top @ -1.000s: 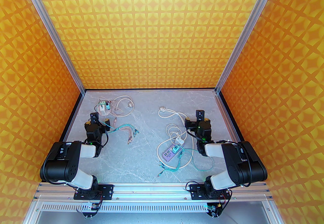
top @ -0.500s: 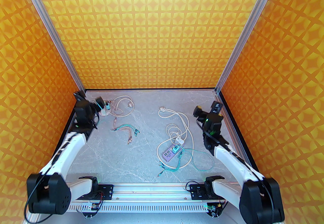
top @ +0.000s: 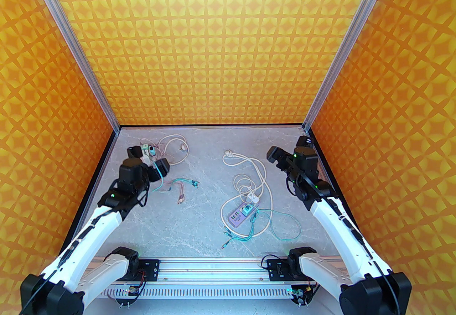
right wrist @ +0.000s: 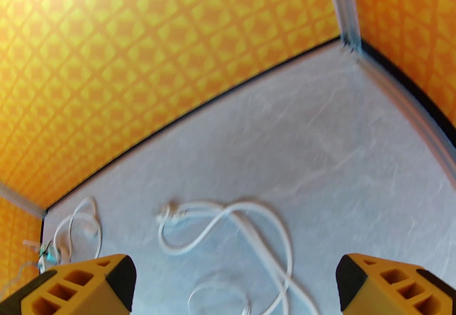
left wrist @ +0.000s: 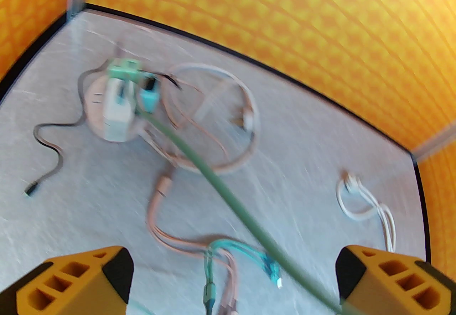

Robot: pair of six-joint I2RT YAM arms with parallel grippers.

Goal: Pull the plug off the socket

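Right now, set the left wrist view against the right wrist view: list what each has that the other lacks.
Left wrist: open left gripper, teal cable, black cable, pink cable. Right wrist: open right gripper. Both: white cord, table, orange wall, and the socket, faint at the right view's left edge.

Two sockets: the purple socket; the pink socket (cables too tangled to count).

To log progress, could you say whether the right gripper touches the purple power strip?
Apart: the top view shows a wide gap between right gripper and power strip.
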